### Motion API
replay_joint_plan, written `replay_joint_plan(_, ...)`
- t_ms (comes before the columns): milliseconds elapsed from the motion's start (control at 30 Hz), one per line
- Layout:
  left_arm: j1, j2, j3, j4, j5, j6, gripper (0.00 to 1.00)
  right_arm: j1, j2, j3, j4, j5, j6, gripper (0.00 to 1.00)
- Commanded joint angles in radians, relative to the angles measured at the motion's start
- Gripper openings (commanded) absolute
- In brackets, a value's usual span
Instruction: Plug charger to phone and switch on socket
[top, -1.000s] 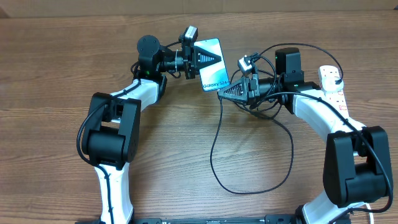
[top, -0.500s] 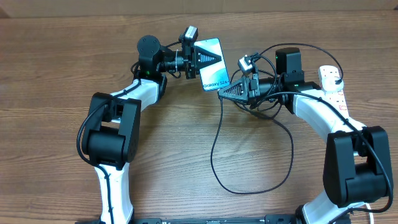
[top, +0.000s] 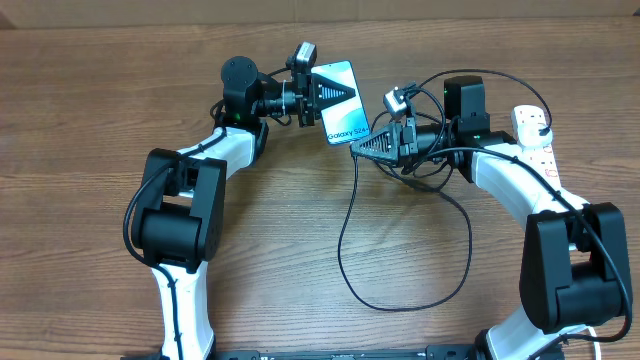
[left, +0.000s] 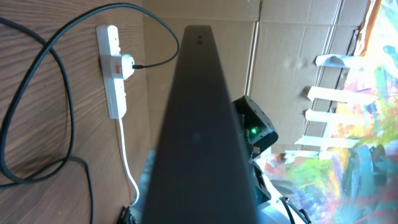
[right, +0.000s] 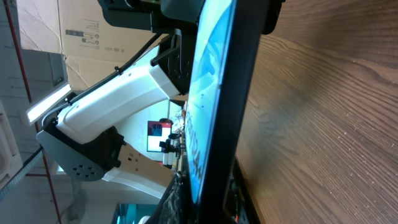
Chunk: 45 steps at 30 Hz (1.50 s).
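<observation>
We are looking down on a brown wood-grain worktop (top: 80, 120). The white socket (top: 535, 135) strip is lying flat on it toward the far right, its thick white cord (left: 126, 155) trailing along the surface. The thin black charger (top: 341, 250) cable is resting in a wide, loose loop across the middle-right, with another stretch curving over to the socket.

Brown wood-grain tabletop (top: 90, 120) under the left tool (top: 338, 97); beyond the tool plain cardboard boxes (left: 292, 31) stand along the far edge, beside them strips of white tape (left: 336, 93) and a bright multicoloured painted surface (left: 354, 168); even indoor light
</observation>
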Motion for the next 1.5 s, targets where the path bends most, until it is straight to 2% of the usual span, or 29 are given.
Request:
replay_joint_plan(0, 0.023, -0.012, 0.004, 0.007, -0.023, 0.037, 0.05, 0.01, -0.018, 0.023, 0.009, -0.001, -0.009, 0.04)
replay_joint_plan(900, 0.006, -0.012, 0.004, 0.007, -0.018, 0.047, 0.05, 0.043, -0.018, 0.023, 0.011, 0.068, -0.023, 0.04)
replay_joint_plan(1467, 0.006, -0.012, 0.004, -0.038, 0.023, 0.098, 0.05, 0.04, -0.018, 0.024, 0.011, 0.066, -0.023, 0.04)
